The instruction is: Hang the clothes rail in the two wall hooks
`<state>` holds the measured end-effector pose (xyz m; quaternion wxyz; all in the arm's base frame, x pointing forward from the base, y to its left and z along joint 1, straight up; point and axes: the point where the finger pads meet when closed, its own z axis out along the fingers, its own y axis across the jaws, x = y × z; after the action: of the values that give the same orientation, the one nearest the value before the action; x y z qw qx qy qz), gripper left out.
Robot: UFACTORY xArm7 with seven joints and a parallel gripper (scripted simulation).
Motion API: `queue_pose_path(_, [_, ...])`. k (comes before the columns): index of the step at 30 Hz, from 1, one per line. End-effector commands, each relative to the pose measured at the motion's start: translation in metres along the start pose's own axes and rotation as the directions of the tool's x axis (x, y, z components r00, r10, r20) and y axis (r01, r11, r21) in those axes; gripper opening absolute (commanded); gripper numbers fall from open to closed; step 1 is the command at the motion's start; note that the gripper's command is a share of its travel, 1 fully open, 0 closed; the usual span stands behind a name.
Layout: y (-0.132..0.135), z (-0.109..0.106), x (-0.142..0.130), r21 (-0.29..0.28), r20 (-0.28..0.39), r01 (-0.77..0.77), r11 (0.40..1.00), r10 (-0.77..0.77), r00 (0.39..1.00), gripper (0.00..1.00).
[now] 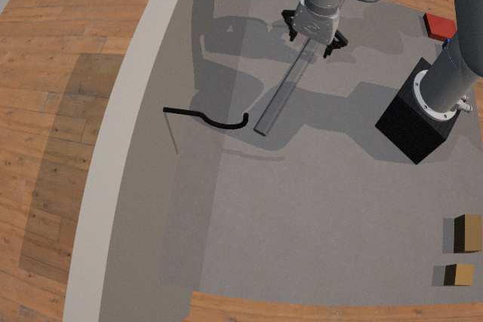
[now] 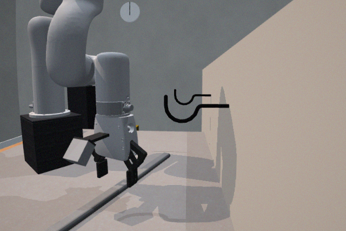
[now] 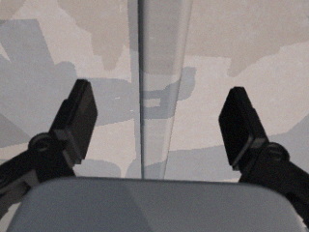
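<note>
The top view looks steeply down from high above, wide enough to take in the arm's black pedestal (image 1: 398, 131) at right and both wall hooks (image 1: 218, 121) at left. The exterior view sits low and near the floor, facing along the wall (image 2: 279, 111), with the same hooks (image 2: 178, 118) and pedestal (image 2: 41, 144). The wrist view looks straight down, very close, between the hand's fingers
</note>
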<state>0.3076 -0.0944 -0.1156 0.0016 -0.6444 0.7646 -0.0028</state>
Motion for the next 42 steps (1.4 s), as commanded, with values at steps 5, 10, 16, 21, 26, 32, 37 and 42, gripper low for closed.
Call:
queue_pose_path(5, [-0.001, 0.006, 0.000, 0.003, -0.001, 0.000, 1.000, 0.000, 1.000, 1.00])
queue_pose_path(10, [-0.001, 0.008, 0.000, 0.003, -0.001, 0.000, 1.000, 0.000, 1.000, 1.00])
queue_pose_path(16, [-0.001, 0.012, 0.000, 0.003, -0.001, 0.000, 1.000, 0.000, 1.000, 1.00])
queue_pose_path(21, [-0.001, 0.013, 0.000, 0.003, -0.001, 0.000, 1.000, 0.000, 1.000, 1.00])
queue_pose_path(26, [-0.001, 0.013, 0.000, 0.003, -0.001, 0.000, 1.000, 0.000, 1.000, 1.00])
queue_pose_path(32, [-0.001, 0.015, 0.000, 0.003, -0.001, 0.000, 1.000, 0.000, 1.000, 1.00])
queue_pose_path(37, [-0.001, 0.019, 0.000, 0.003, -0.001, 0.000, 1.000, 0.000, 1.000, 1.00])
queue_pose_path(42, [-0.001, 0.021, 0.000, 0.003, -0.001, 0.000, 1.000, 0.000, 1.000, 1.00])
